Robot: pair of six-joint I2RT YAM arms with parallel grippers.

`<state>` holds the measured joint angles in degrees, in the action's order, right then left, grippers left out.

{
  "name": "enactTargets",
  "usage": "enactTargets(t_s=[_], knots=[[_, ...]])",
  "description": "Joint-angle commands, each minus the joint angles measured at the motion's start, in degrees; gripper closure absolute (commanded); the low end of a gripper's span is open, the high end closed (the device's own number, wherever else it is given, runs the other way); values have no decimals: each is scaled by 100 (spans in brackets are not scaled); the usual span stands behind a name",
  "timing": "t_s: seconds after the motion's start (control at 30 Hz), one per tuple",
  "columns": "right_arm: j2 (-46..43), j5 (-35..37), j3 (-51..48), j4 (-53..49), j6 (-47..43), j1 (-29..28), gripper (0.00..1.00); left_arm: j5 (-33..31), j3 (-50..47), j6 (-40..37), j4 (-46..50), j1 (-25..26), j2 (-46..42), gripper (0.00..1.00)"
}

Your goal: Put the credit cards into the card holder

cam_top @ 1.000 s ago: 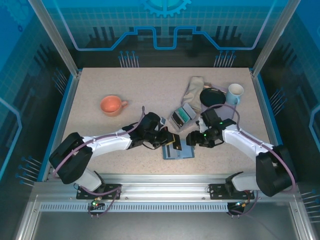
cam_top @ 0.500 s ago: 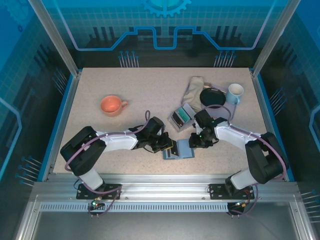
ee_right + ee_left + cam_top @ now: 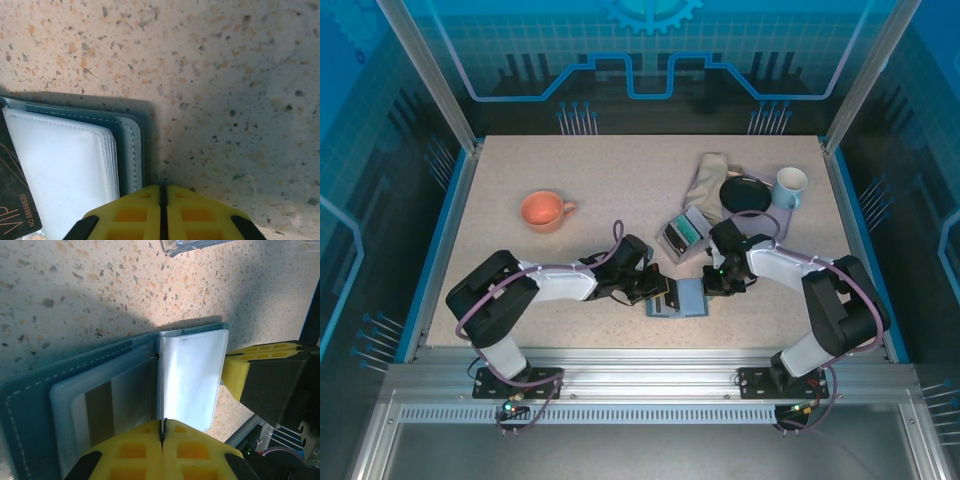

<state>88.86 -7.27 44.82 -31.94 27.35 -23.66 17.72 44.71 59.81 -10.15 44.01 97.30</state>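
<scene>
In the top external view, diffuse overhead light covers the speckled beige tabletop [image 3: 610, 190] evenly. Exposure is moderate and focus is sharp throughout. The white-and-black robot arms [image 3: 560, 285] cast only short, soft shadows. The blue translucent enclosure panels [image 3: 650, 60] glow. The grey aluminium frame posts [image 3: 425, 70] lean outward, which indicates wide-angle distortion.

In the left wrist view, a warm bright band crosses the tabletop between grey shadows. Glare washes out the clear plastic sleeve [image 3: 192, 375] of the slate-blue soft wallet [image 3: 25, 405].

In the right wrist view, a bluish shadow dims the right side of the tabletop. The sleeve is near white. Gold lettering on the dark plastic credit card [image 3: 12, 205] is legible.
</scene>
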Motion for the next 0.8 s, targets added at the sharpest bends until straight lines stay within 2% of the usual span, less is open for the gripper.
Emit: enactTargets(t_s=[0.0, 0.2, 0.53, 0.77], knots=[[157, -98, -109, 108, 7, 74, 94, 177, -147, -117, -424, -3, 79, 100], [193, -106, -130, 111, 35, 81, 94, 314, -184, -115, -579, -21, 232, 100], [193, -82, -121, 92, 19, 85, 94, -19, 14, -795, 678, -23, 49, 100], [224, -168, -144, 133, 38, 84, 95, -14, 109, -772, 645, 13, 257, 100]])
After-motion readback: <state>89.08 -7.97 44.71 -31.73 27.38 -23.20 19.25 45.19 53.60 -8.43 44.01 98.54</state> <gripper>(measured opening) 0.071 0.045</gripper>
